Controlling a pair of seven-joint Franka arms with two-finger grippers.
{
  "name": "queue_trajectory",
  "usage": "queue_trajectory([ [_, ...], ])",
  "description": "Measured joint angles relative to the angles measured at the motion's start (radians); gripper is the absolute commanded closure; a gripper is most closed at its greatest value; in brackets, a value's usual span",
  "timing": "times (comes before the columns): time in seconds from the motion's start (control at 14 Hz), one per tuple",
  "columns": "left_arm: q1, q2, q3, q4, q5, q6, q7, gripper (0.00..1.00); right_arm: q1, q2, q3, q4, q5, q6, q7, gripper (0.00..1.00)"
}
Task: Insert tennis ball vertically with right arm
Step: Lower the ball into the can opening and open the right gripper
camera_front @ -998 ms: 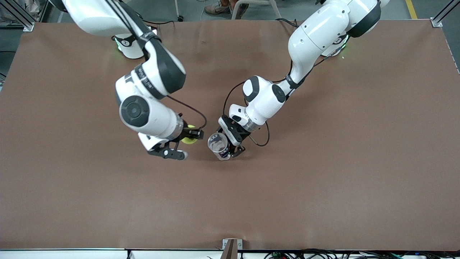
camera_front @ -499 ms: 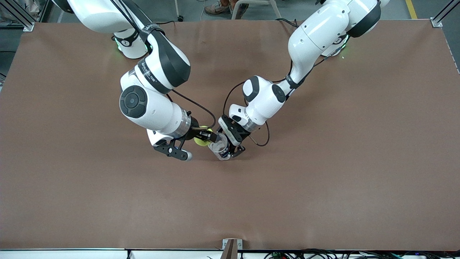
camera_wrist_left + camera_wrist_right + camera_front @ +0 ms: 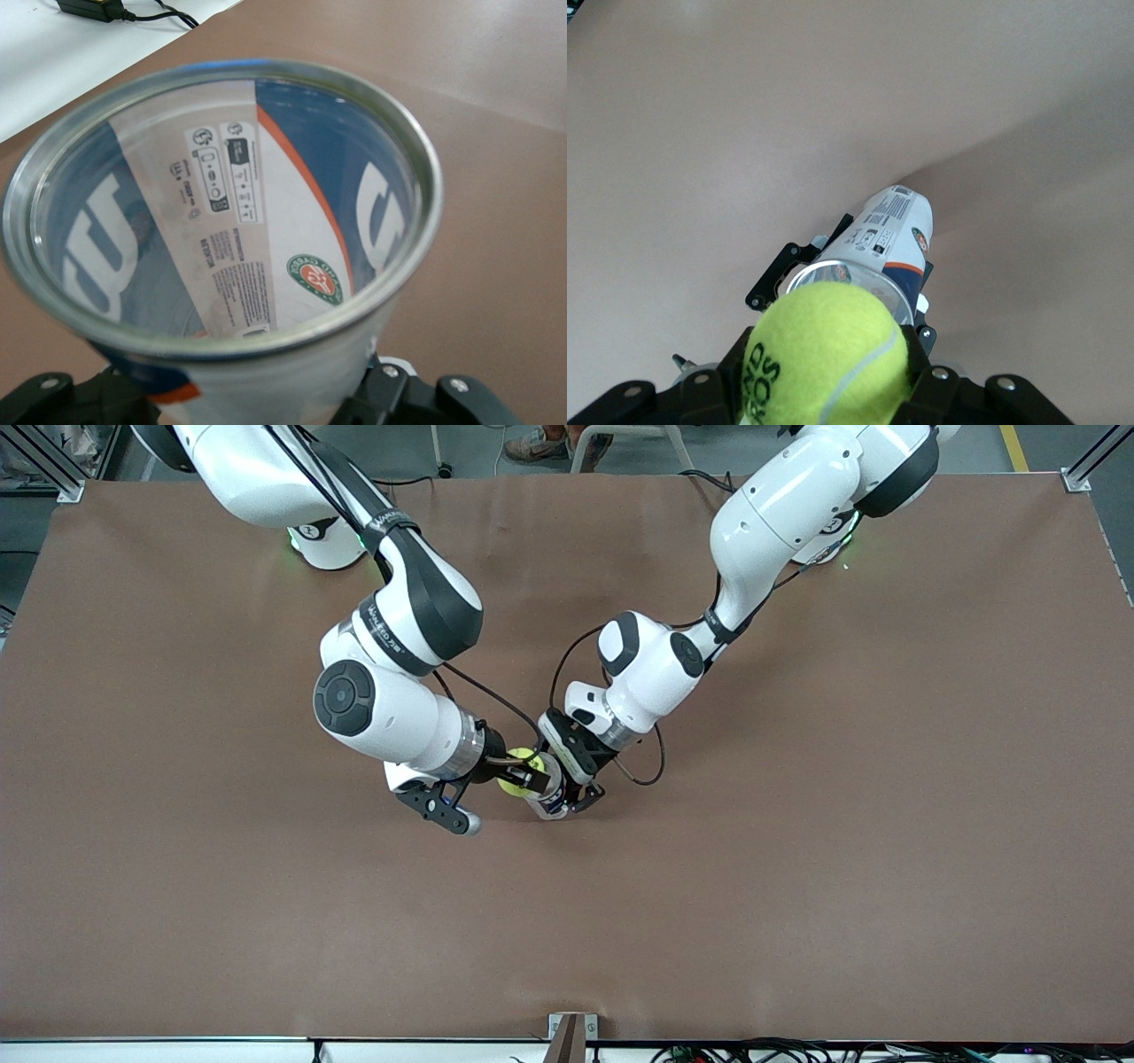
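Above the brown table (image 3: 797, 868), mid-span, the left pincer (image 3: 567, 784) grips the clear can (image 3: 547, 790) tilted, mouth up. Just over that mouth, the right pincer (image 3: 518, 772) clamps the tennis ball (image 3: 515, 773), almost aligned with the can's axis.

White arms, black joint caps, black cables, black end effectors.

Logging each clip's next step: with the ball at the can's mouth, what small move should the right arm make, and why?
Probably ease the right pincer down, keeping its grip. It holds the tennis ball just over the open rim of the ball can, which the left pincer holds tilted above the table; the ball is not yet inside.
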Motion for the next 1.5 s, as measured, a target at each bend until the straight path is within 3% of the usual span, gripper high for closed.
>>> queue_trajectory([
  [0.36,0.0,0.0,0.0,-0.001,0.0,0.002,0.0,0.23,-0.001,0.014,0.002,0.0,0.044,-0.004,0.0,0.62],
  [1.21,0.0,0.0,-0.001,-0.002,0.0,0.005,0.0,0.23,-0.002,0.043,0.001,0.0,0.048,-0.004,0.001,0.62],
  [1.28,0.0,0.0,-0.001,-0.003,0.0,0.007,0.0,0.23,-0.002,0.043,0.001,0.0,0.051,-0.004,0.002,0.59],
  [1.35,0.0,-0.001,-0.001,-0.005,0.0,0.009,0.0,0.23,-0.002,0.043,0.001,0.0,0.059,-0.004,0.003,0.46],
  [1.43,0.001,-0.002,-0.001,-0.008,0.0,0.012,0.0,0.23,-0.002,0.044,0.0,0.0,0.067,-0.004,0.004,0.18],
  [1.5,0.001,-0.002,-0.001,-0.01,0.0,0.014,0.0,0.23,-0.002,0.044,0.0,0.0,0.07,-0.004,0.006,0.0],
])
